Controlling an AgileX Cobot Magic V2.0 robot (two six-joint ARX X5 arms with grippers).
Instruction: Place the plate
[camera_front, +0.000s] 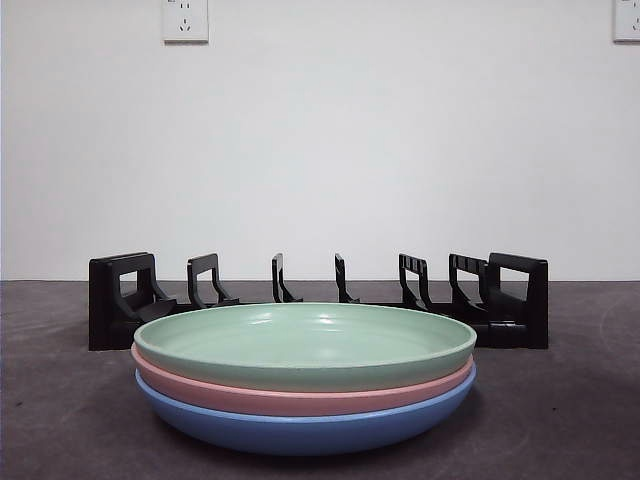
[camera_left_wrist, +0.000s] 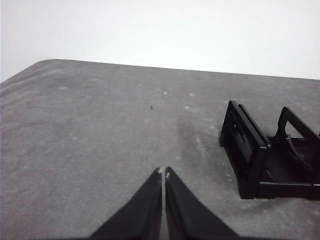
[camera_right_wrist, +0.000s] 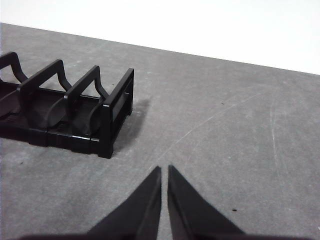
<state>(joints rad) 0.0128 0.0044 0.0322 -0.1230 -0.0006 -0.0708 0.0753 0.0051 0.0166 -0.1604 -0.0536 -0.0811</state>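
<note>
Three plates are stacked near the front of the table: a green plate (camera_front: 305, 340) on top, a pink plate (camera_front: 300, 397) under it and a blue plate (camera_front: 300, 428) at the bottom. Behind them stands an empty black dish rack (camera_front: 320, 298) with upright dividers. Neither arm shows in the front view. My left gripper (camera_left_wrist: 163, 173) is shut and empty above bare table, off one end of the rack (camera_left_wrist: 260, 155). My right gripper (camera_right_wrist: 164, 170) is shut and empty too, off the rack's other end (camera_right_wrist: 75, 117).
The grey table (camera_front: 580, 420) ends at a white wall with two sockets (camera_front: 185, 20) high up.
</note>
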